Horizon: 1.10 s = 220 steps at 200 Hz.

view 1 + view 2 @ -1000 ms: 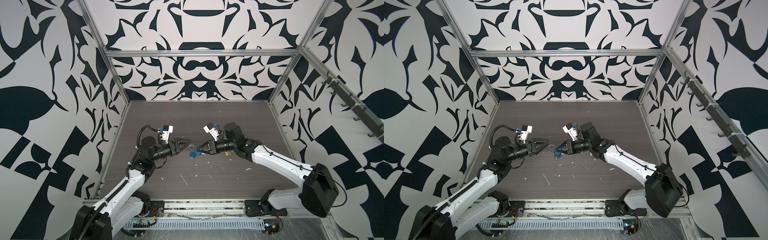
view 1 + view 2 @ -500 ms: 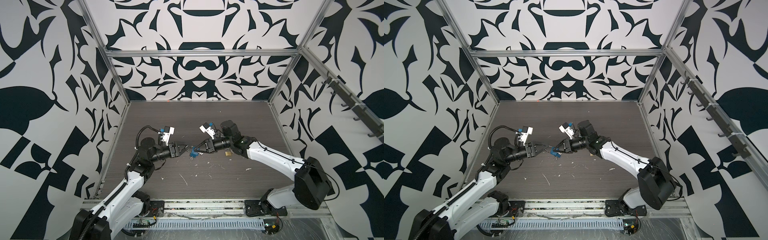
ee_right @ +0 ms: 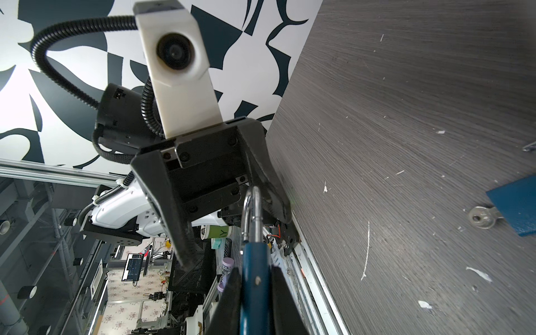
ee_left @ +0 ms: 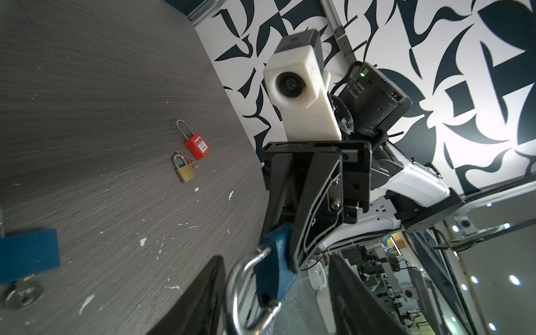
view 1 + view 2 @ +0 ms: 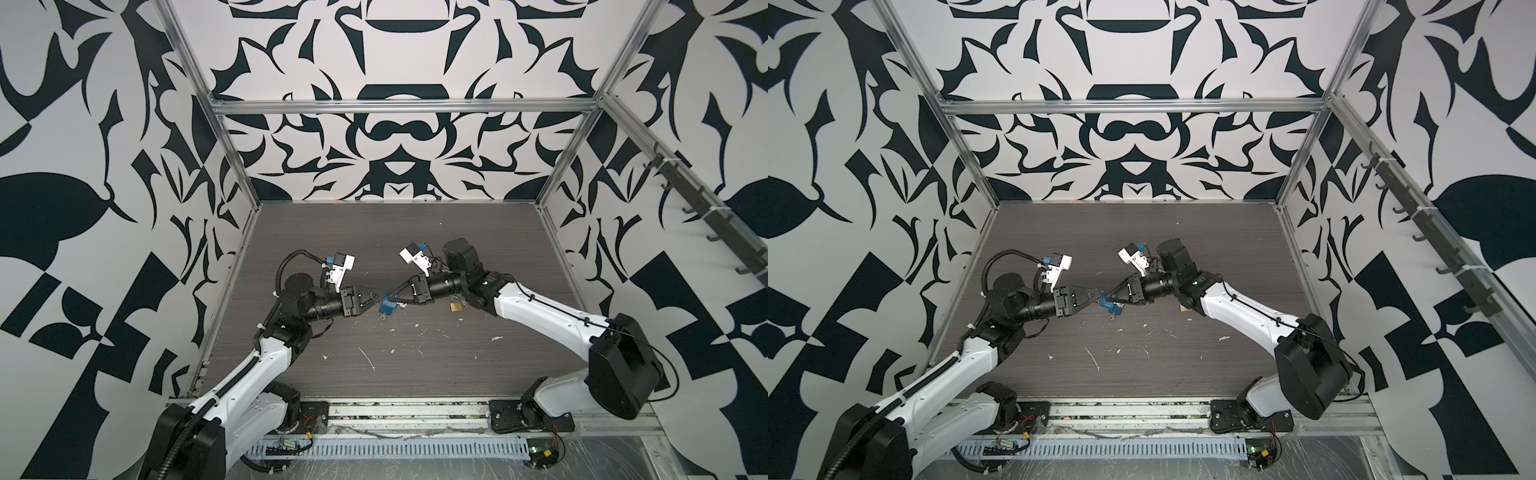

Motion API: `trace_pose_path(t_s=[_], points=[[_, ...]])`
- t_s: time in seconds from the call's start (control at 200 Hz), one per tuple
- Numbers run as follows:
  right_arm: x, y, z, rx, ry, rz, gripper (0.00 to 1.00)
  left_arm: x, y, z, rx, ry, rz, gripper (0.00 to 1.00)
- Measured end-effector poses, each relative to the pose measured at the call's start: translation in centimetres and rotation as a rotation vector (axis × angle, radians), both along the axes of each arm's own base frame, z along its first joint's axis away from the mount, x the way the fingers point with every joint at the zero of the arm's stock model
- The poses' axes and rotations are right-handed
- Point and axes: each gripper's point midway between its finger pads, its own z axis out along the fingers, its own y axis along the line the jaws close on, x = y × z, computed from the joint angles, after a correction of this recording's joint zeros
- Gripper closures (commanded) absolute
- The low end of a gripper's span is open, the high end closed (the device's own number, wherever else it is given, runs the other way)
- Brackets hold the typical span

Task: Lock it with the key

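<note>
**Desk:** What does it show, biggest first?

**Photographer:** A grey wood-grain table. The left arm reaches in from 7 o'clock and the right arm from 4 o'clock, meeting just left of centre. The right gripper is clamped on the flat body of a blue padlock, held clear of the table. That likely steadies it and offers its silver shackle to the other arm. The left gripper stands half wide, fingers either side of that shackle, not pinching. I judge it is lining up on the shackle.

**Desk:** And the key?

**Photographer:** A silver key lies on the table below the meeting point, its head showing at the edge of a flat blue block. What that block is, I cannot tell. At 3 o'clock from there rest a brass padlock and, just beside it, a red padlock.

**Desk:** Any wording?

**Photographer:** The red one carries a white label, too small to read. No brand is legible.
</note>
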Motion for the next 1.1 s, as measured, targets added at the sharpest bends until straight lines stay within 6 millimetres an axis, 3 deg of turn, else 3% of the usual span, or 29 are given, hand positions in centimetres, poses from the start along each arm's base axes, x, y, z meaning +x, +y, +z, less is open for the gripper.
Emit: trace_pose_path(t_s=[0.12, 0.175, 0.33, 0.405, 0.55, 0.83, 0.93, 1.005, 1.1], points=[[-0.1, 0.0, 0.1, 0.008, 0.001, 0.012, 1.00, 0.1, 0.0, -0.1, 0.000, 0.009, 0.005, 0.77], [-0.3, 0.1, 0.4, 0.020, -0.006, 0.023, 1.00, 0.2, 0.1, -0.2, 0.004, 0.005, 0.014, 1.00], [-0.1, -0.1, 0.9, 0.058, -0.062, 0.046, 1.00, 0.1, 0.2, 0.5, -0.025, 0.022, 0.016, 1.00], [0.1, 0.0, 1.0, 0.083, -0.084, 0.038, 0.92, 0.4, 0.4, 0.8, -0.038, 0.020, 0.039, 1.00], [0.5, 0.1, 0.3, 0.114, -0.061, -0.002, 0.80, 1.0, 0.7, 0.0, -0.074, 0.086, 0.104, 1.00], [2.3, 0.5, -1.0, 0.124, 0.020, -0.113, 0.75, 2.4, 1.5, -1.2, -0.124, 0.176, 0.219, 1.00], [2.6, 0.5, -0.8, 0.129, 0.026, -0.131, 0.82, 2.8, 1.7, -0.9, -0.136, 0.178, 0.244, 1.00], [2.7, 0.5, -0.5, 0.139, 0.028, -0.136, 1.00, 2.9, 1.8, -0.9, -0.144, 0.191, 0.252, 1.00], [2.9, 0.5, -0.3, 0.147, 0.019, -0.141, 1.00, 2.9, 1.8, -0.6, -0.151, 0.190, 0.256, 1.00]])
